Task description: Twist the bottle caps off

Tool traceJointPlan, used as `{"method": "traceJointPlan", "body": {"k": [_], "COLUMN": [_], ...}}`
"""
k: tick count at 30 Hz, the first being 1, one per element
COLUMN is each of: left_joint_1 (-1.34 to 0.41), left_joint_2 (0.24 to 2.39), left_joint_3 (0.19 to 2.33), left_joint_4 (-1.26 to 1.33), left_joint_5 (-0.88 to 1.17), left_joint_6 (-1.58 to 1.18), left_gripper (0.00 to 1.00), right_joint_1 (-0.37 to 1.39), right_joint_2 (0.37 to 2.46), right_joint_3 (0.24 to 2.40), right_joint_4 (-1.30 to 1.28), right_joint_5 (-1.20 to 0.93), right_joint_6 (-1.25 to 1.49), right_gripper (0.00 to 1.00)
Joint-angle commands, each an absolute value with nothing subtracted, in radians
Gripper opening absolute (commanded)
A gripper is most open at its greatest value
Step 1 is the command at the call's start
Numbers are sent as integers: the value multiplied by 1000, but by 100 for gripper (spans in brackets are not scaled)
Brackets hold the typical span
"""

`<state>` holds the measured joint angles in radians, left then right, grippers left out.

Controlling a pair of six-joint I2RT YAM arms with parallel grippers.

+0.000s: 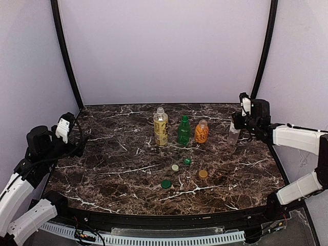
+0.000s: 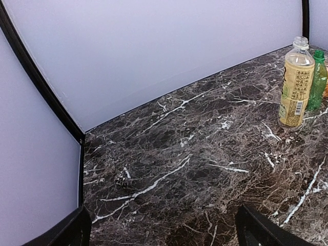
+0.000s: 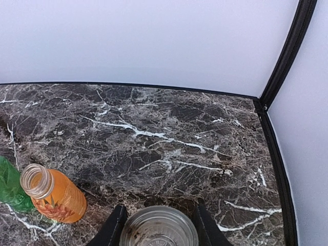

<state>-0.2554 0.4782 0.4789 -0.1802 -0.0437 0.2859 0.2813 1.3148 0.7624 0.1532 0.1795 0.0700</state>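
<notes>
Three bottles are noted standing upright in a row near the far edge of the dark marble-patterned bench (image 1: pixel 118 154), about its middle. They are a tall clear plastic bottle (image 1: pixel 161 128) with a yellow label, an all-green plastic bottle (image 1: pixel 183 132) whose contents cannot be told, and a squat orange bottle (image 3: pixel 56 197), open-mouthed, with an orange label.

Four loose caps are recorded between that row and the near edge: a pale round cap (image 1: pixel 175 167), a small green cap (image 1: pixel 187 161), an orange cap (image 1: pixel 203 173) and a larger green cap (image 1: pixel 165 184).

A slim clear plastic bottle (image 1: pixel 233 136) is pinched between the fingers of the right pincer (image 3: pixel 159 228) by the right edge; whether it rests on the bench cannot be told. The left pincer (image 2: pixel 164 236) is spread wide by the left edge, with nothing gripped.
</notes>
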Motion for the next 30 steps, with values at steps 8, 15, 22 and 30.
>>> {"method": "traceJointPlan", "body": {"k": [8,15,22,30], "left_joint_1": [-219,-217,-218,-216], "left_joint_2": [439,435,442,447], "left_joint_3": [435,436,444,456], "left_joint_4": [-135,-138,-131,-137], "left_joint_5": [-57,-50,-36,-19], "left_joint_6": [239,244,251,252], "left_gripper": [99,99,99,99], "right_joint_1": [341,355,354,354], "right_joint_2": [1393,1464,1509,1530], "right_joint_3": [579,605,681,780], "right_joint_4": [695,695,562,366], "right_joint_5": [107,111,100,120], "right_joint_6": [25,38,60,81], "right_gripper": [0,0,0,24]}}
